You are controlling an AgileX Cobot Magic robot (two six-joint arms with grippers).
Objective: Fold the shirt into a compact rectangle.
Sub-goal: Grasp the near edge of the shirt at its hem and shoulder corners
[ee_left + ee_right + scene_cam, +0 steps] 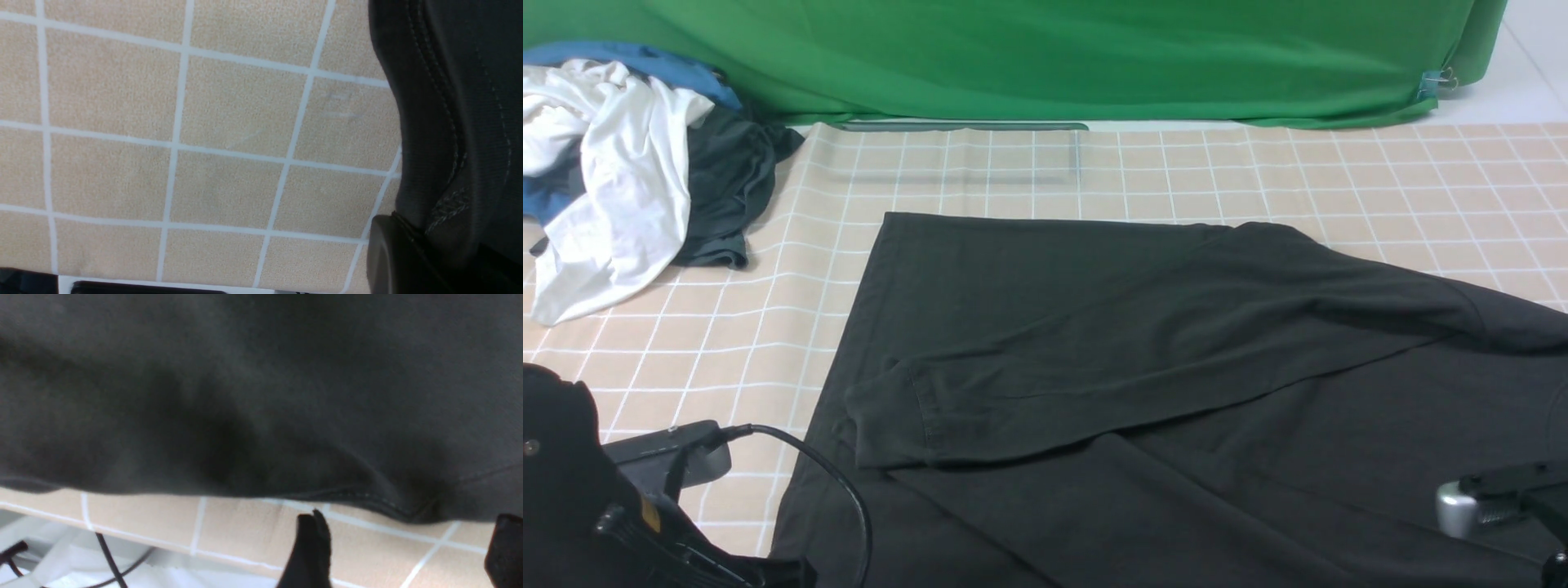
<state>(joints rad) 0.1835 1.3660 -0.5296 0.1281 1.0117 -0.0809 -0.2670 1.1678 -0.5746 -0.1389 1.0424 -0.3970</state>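
The shirt (pixel 1143 343) is being shown spread flat over the checked tablecloth (pixel 1258 171), filling the near and right parts of the front view and running past that view's right edge. One sleeve (pixel 1217 310) is lying folded across the body, with its cuff (pixel 890 416) resting close to the shirt's left edge.

The left gripper (pixel 421 253) is being kept closed at the shirt's near left corner. In the left wrist view the stitched hem (pixel 425 134) is being pinched there. One black finger (pixel 384 257) is being pressed against the hem on the tablecloth side, the fabric is being drawn in behind it, and the opposite finger is being hidden by the shirt.

The right gripper (pixel 408 551) is being held wide open, with nothing gripped. Its two fingertips (pixel 312 539) are being seen well apart over bare tablecloth. They are just short of the shirt's stitched edge, which is lying beyond them and does not appear to be touched by either. In the front view this gripper is being shown low at the right, over the shirt's near right part.

At the far left a white garment (pixel 613 163), a dark grey garment (pixel 727 188) and a blue garment (pixel 645 59) are lying heaped together, well apart from the shirt. A green backdrop (pixel 1054 57) is hanging behind the table.
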